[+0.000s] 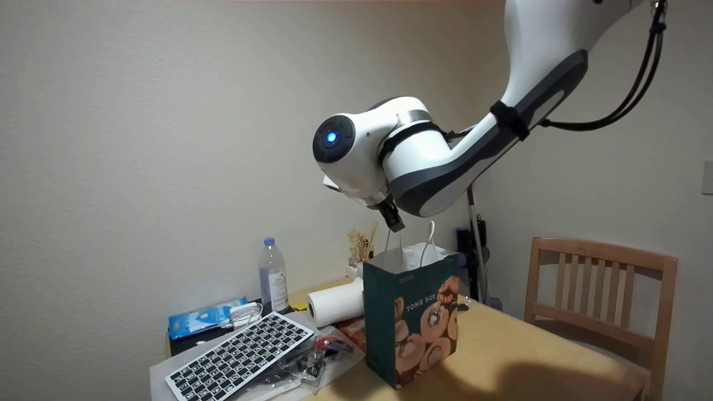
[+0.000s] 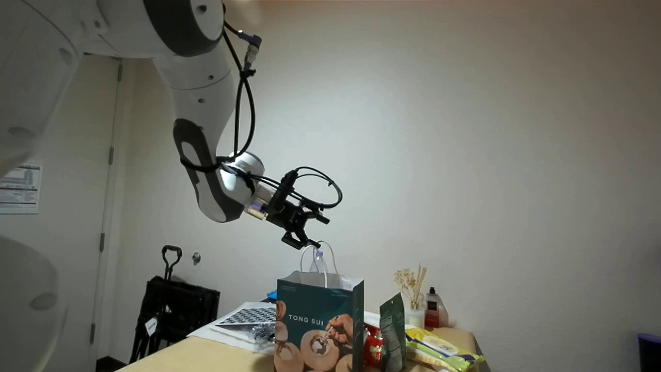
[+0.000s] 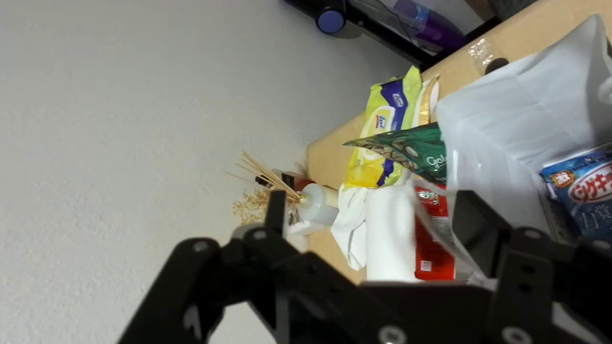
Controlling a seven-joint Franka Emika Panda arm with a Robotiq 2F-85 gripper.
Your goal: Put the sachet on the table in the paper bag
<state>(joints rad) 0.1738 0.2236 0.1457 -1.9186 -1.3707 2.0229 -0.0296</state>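
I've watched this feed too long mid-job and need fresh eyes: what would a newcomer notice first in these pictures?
Probably the big white arm across the upper part of both exterior views, its open gripper above the bag. Next, likely that green bag, upright on the table with its TONG SUI print. In the wrist view, the blue sachet stands out at the right, inside the bag.

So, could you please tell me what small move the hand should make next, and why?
I'd probably ease the open hand up, clear of the white handles: the dark-blue sachet already lies inside the paper bag, and the wrist view shows one handle close beside a finger, which might snag.
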